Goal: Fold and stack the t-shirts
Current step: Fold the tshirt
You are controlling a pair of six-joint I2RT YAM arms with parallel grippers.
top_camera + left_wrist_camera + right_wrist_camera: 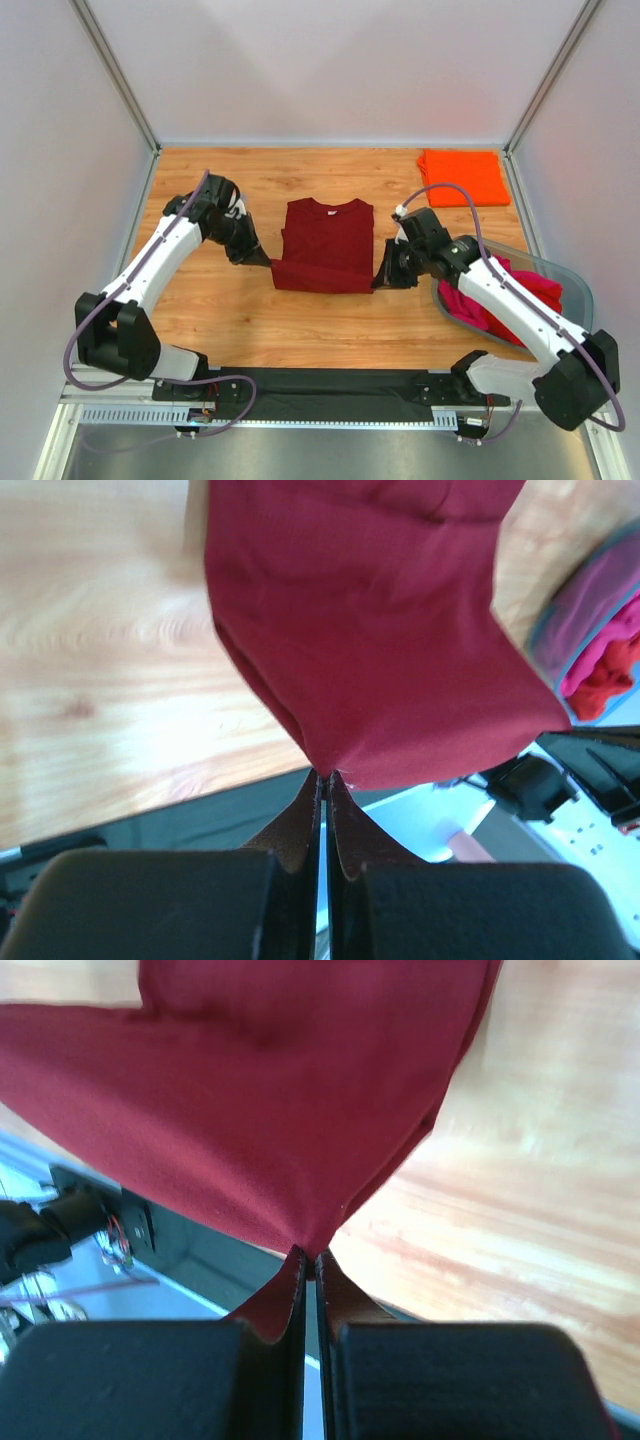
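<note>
Nearest my wrist cameras, my left gripper [322, 775] and right gripper [308, 1252] are each clamped on a near corner of the dark maroon t-shirt [325, 245], which lies mid-table with its collar toward the far side. Each pinch holds only a small peak of cloth, so I judge that a quick or uneven lift could pull a corner free, or drag one side ahead and skew the fold. The fabric is soft, matte and limp, and it puckers into creases at each grip. Under it the wooden table [250, 320] is smooth and slightly glossy. A folded orange t-shirt [462, 177] sits at the far right, and pink and red shirts [480, 305] are bunched in the grey tub [575, 280] at the near right.
</note>
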